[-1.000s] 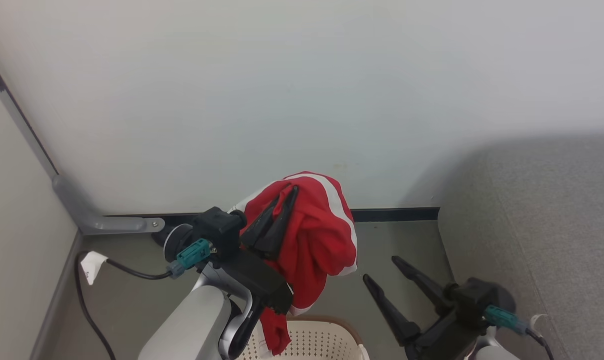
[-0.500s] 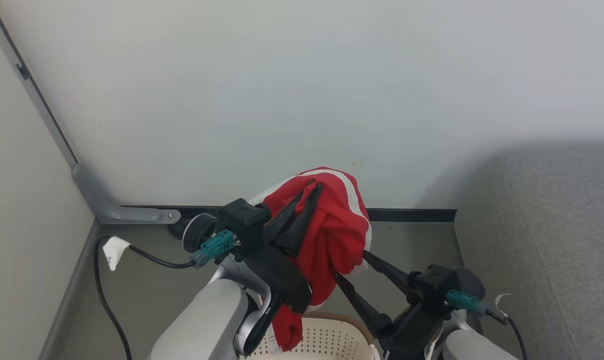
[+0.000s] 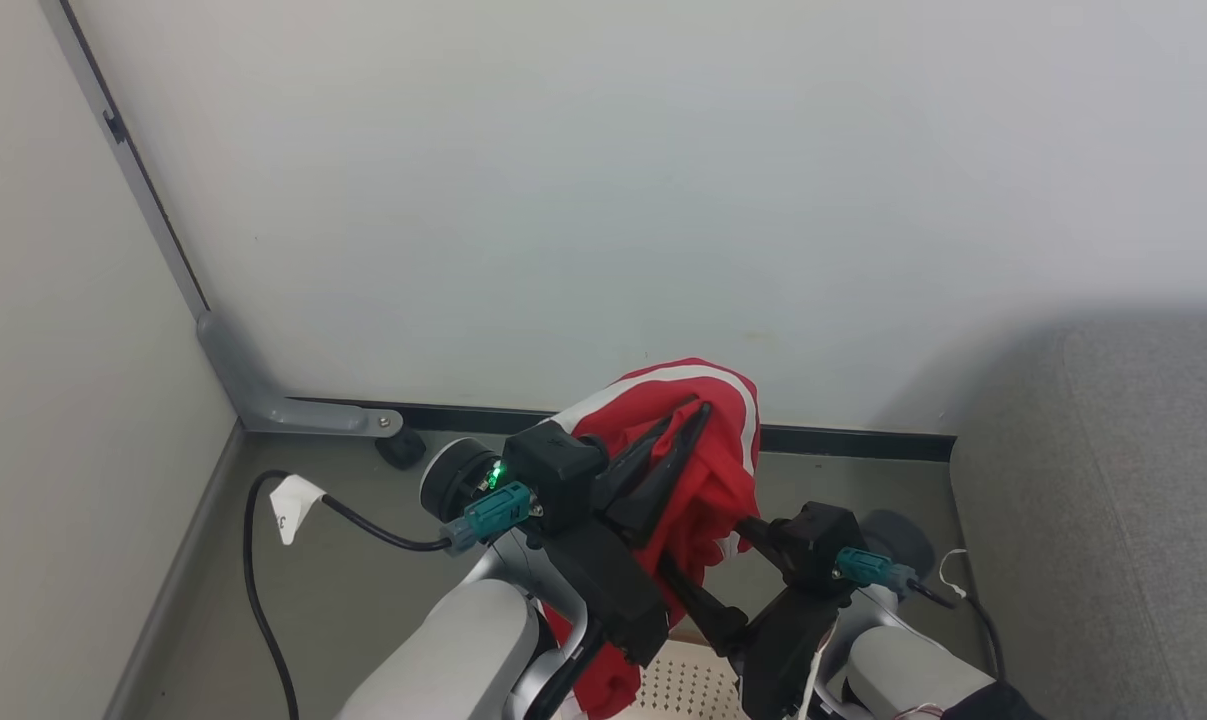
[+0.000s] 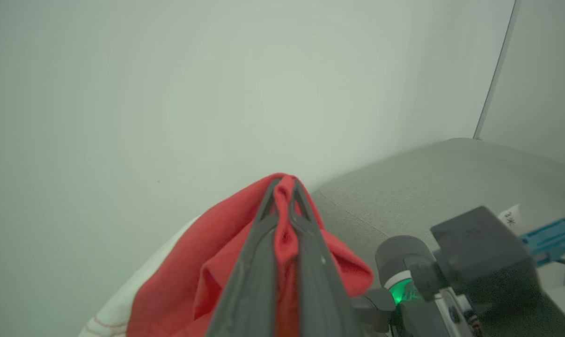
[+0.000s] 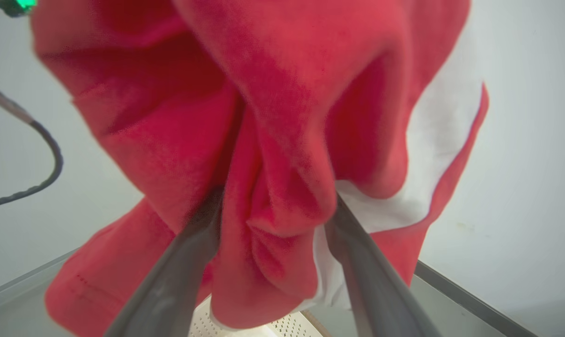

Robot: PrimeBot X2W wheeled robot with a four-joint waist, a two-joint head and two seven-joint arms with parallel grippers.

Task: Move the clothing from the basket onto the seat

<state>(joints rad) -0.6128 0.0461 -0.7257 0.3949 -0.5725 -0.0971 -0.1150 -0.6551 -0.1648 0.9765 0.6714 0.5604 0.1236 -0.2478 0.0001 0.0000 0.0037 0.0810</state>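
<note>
1. The left gripper (image 3: 693, 415) has its two dark fingers pressed together on a fold of the clothing (image 3: 723, 475). In the left wrist view a thin ridge of red cloth is squeezed between them up to the tips.
2. This gripper points about level toward the wall (image 3: 603, 200), with the pinched fold at the garment's highest point.
3. The right gripper (image 3: 703, 545) has its fingers spread wide. They reach from the right into the hanging cloth, and their tips are hidden by it.
4. In the right wrist view a bunched red fold with a white edge hangs between these two fingers and touches the inner side of each. The jaws are not closed on it.
5. The clothing is held in the air, draped over the left gripper. Its long axis runs roughly up and down, from the clamped fold to a loose red tail by the left forearm.
6. A white stripe arcs over the garment's top, on the side facing the wall.
7. The basket (image 3: 685, 682) sits right under the hanging tail, and its perforated cream wall shows between the arms.
8. The seat (image 3: 1113, 480) stands to the right of both grippers, apart from the garment.
</note>
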